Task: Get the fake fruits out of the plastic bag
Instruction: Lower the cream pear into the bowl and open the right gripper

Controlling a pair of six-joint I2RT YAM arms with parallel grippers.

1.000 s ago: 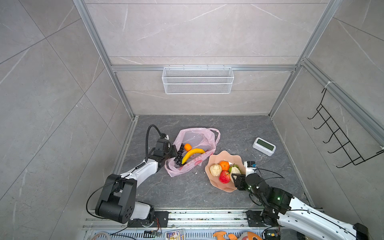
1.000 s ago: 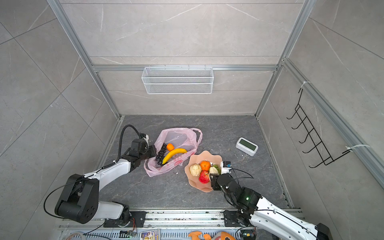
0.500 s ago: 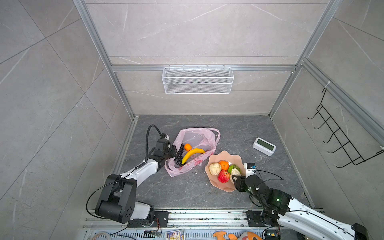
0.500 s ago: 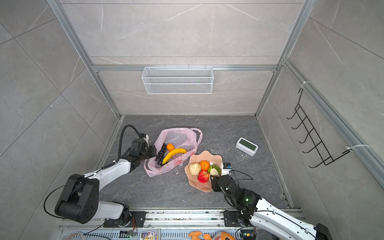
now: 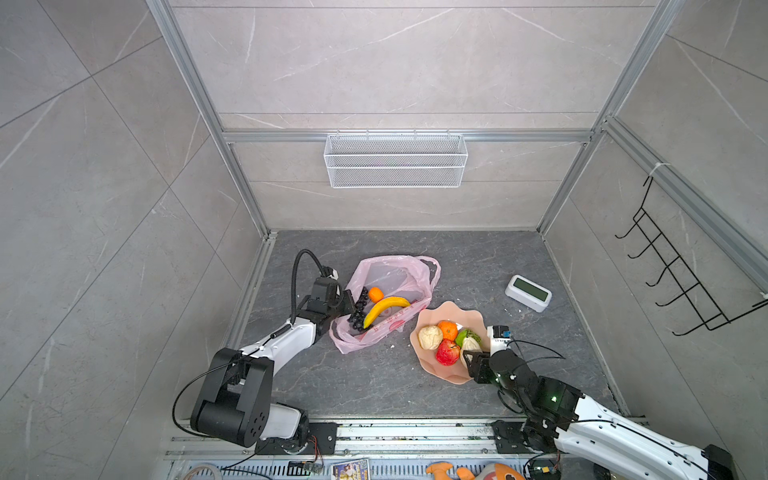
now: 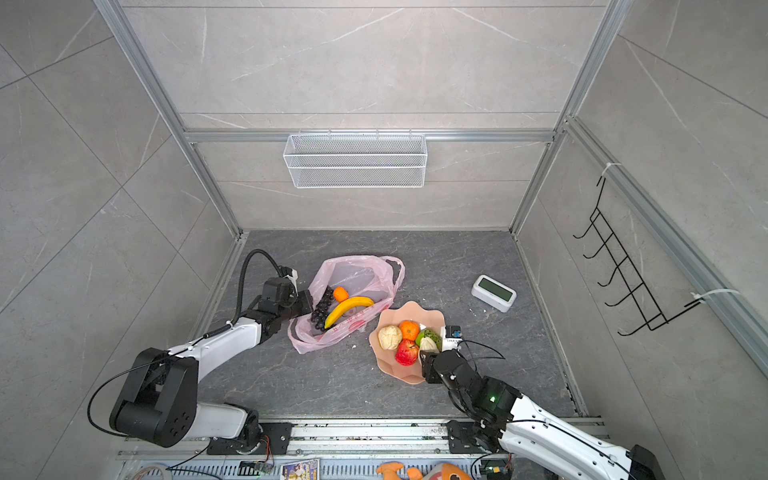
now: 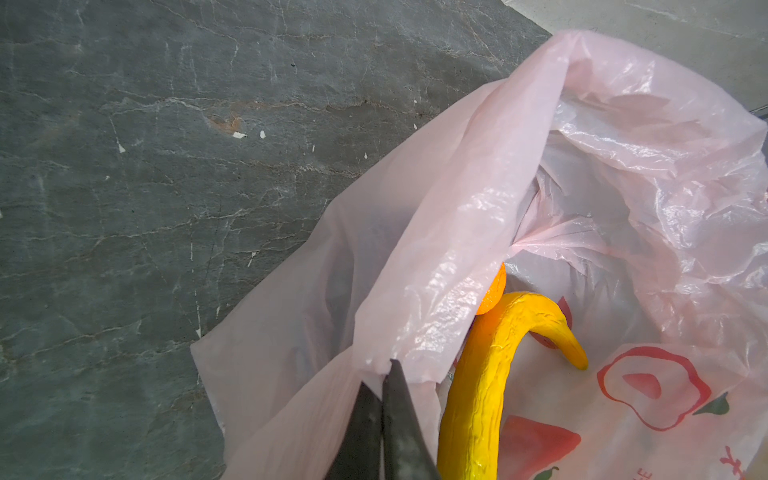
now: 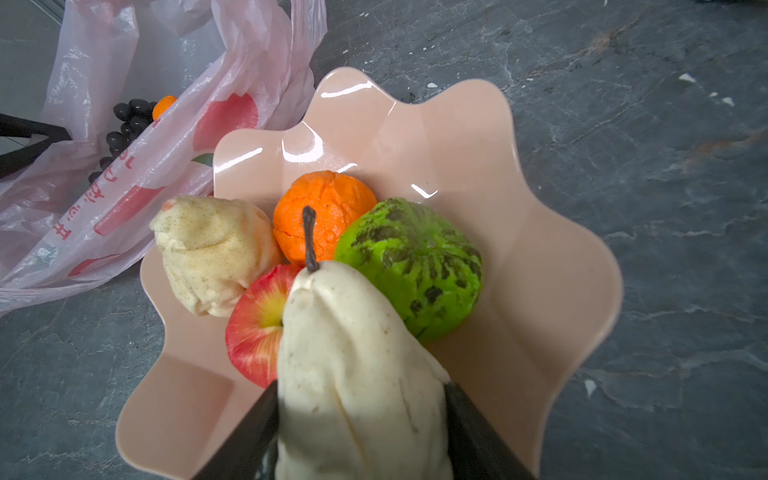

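Left arm [image 5: 286,338]: white shells, black joints, blocky black base.
Hose [image 5: 294,274]: black, ribbed.
Right arm [image 5: 602,428]: white shells, black joints, green light [image 5: 554,399].
Left gripper [image 7: 380,376]: dark tapered fingers [image 7: 399,428].

The only writing stands on the pink bag [image 8: 87,232]. A row of red characters [image 8: 99,187] runs along a printed band on its side, in an East Asian script; none can be read with certainty. More red strokes [image 7: 735,463] show at the edge of the left wrist view, cut off. Beside them is a red-outlined fruit drawing [image 7: 652,386] with a green leaf. The clock [image 5: 528,292] display shows no legible digits. A colourful card [image 5: 350,469] by the front rail is too small to read.
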